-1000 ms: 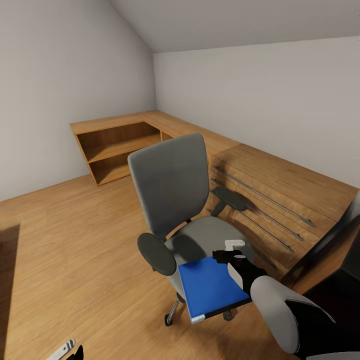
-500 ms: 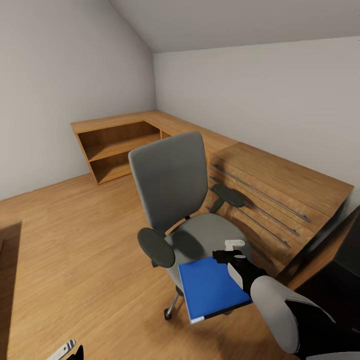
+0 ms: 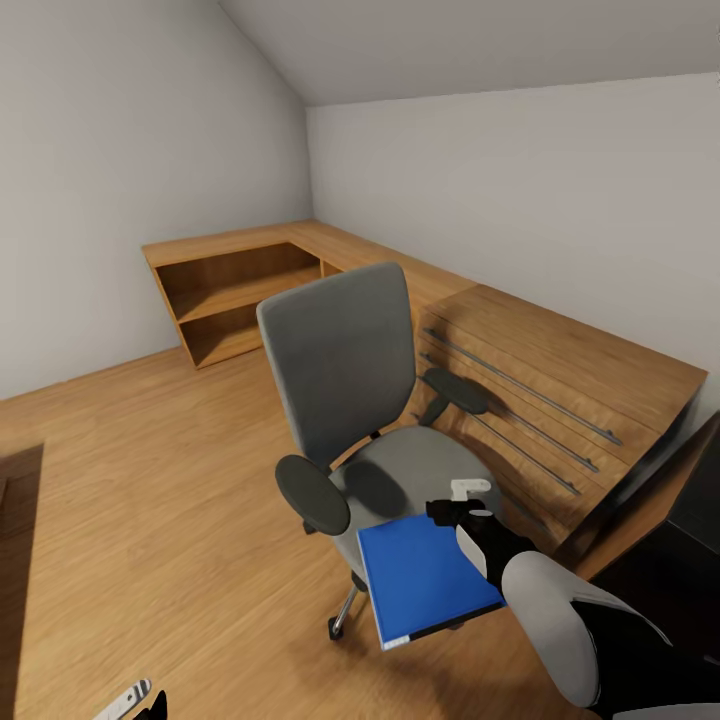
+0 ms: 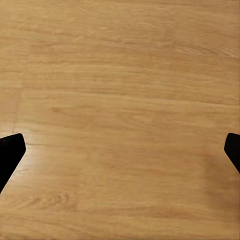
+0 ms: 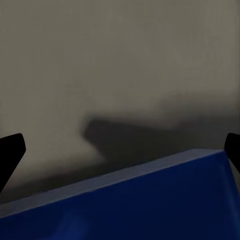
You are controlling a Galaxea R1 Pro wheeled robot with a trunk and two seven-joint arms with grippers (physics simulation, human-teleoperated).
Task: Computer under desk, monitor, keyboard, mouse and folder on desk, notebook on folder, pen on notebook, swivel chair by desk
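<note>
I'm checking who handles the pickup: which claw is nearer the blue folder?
Right. The right claw sits at the folder edge over the swivel chair seat; the left claw hangs low over the floor, far aside.

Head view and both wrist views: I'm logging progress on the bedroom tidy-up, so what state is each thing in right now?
Folder: closed, flat, on the seat's front edge, overhanging it.
Swivel chair: upright on the wood floor, beside the wooden drawer unit.
Right gripper: at the folder's far edge, fingers spread, nothing clamped.
Left gripper: open, empty, over bare floor.
Corner shelf unit: open-fronted, its shelves bare.
</note>
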